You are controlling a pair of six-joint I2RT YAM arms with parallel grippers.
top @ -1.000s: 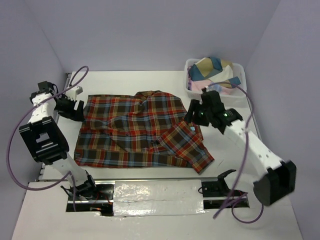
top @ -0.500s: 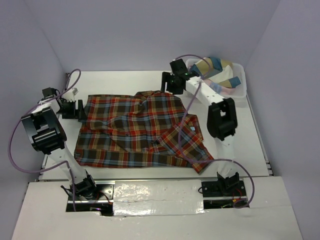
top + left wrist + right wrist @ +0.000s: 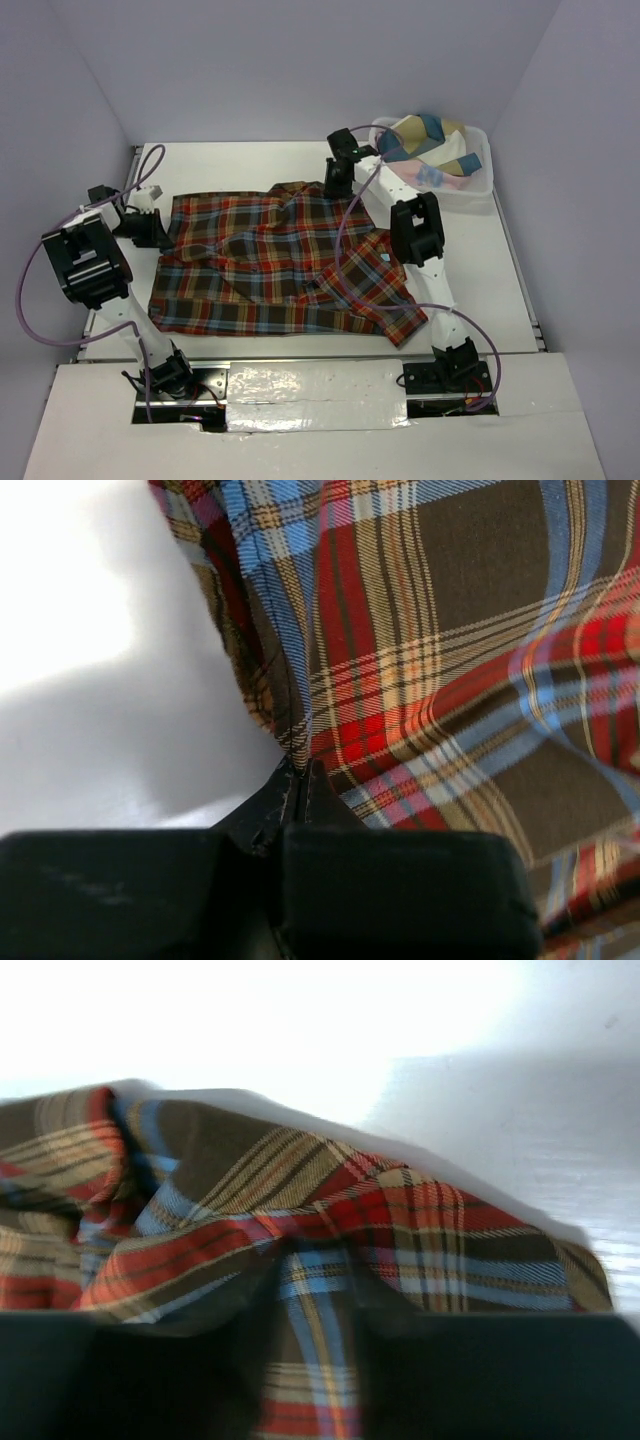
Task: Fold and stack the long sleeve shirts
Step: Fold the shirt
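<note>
White table (image 3: pixel 250 160), pale lavender walls (image 3: pixel 300 60), bright even light

The shirt (image 3: pixel 270 270) is plaid: red-orange, dark brown, blue. The basket (image 3: pixel 462 190) is white — its cloths (image 3: pixel 425 135) beige and teal.

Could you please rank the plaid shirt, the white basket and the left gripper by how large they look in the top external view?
1. plaid shirt, by far the largest
2. white basket
3. left gripper, the smallest
</note>
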